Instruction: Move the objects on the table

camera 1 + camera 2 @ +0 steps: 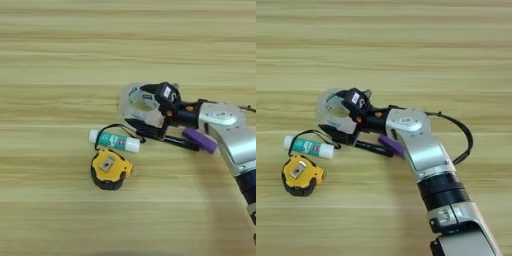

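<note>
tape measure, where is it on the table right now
The yellow-black tape measure sits low and left of centre in both eye views, just below the white-green glue stick and nearer than the clear tape roll, apart from the gripper.

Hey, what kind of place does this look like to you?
Probably a desk or workbench used for robot handling practice, though only the wooden table shows. Clues: office and workshop bits lie on it, namely a tape roll, a glue stick and a tape measure, with a robot arm's tool reaching in.
</note>
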You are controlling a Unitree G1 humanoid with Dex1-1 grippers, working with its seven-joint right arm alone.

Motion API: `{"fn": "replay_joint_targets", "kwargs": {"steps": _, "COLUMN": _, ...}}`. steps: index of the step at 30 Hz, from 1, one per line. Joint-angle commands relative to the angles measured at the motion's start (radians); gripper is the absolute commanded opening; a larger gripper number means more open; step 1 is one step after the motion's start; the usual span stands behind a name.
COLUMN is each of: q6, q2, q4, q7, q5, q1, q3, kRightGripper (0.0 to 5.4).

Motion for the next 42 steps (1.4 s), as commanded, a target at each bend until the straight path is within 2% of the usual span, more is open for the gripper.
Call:
{"fn": "replay_joint_targets", "kwargs": {"steps": 1, "q6": 0.005, "q2": -0.012, "q4": -0.020, "q7": -0.027, "q5": 0.011, "q1": -0.082, "q3": -0.021, "kRightGripper": 5.37}}
{"fn": "replay_joint_targets", "kwargs": {"steps": 19, "q6": 0.074, "q2": 0.046, "q4": 0.108, "q7": -0.046, "q5": 0.013, "q1": -0.149, "q3": -0.025, "kRightGripper": 5.37}}
{"fn": "replay_joint_targets", "kwargs": {"steps": 35, "q6": 0.068, "q2": 0.044, "q4": 0.158, "q7": -0.054, "q5": -0.036, "q1": -0.157, "q3": 0.011, "kRightGripper": 5.37}}
{"fn": "replay_joint_targets", "kwargs": {"steps": 42, "q6": 0.060, "q2": 0.045, "q4": 0.170, "q7": -0.045, "q5": -0.041, "q1": -0.152, "q3": 0.025, "kRightGripper": 4.69}}
